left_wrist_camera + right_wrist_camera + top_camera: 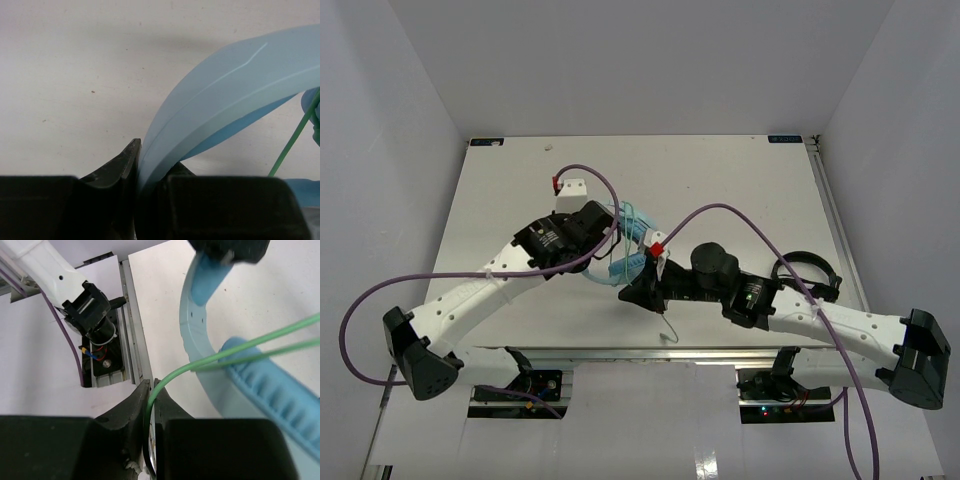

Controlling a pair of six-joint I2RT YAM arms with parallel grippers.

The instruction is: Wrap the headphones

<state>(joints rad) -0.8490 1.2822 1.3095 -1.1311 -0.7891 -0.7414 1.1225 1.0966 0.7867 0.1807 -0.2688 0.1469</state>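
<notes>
Right wrist view shows the right gripper [150,390] pinched shut on the thin green cable [225,352]. The left gripper [150,165] clamps the headband [225,95] of the headphones [625,250], near the middle of the table [740,170]. The likely trouble is that the slick cable slides out of that narrow pinch. A hard pull could also twist the band out of the left jaws, leaving the strands slack.

No text, number or brand name can be read in any view. A small black sticker [485,141] sits at the far left corner of the table [740,180], and a second black sticker [785,138] at its far right corner. The print on both is too small to make out. The headphones [617,270], near the table's middle, show plain light blue surfaces with no legible marking.
</notes>
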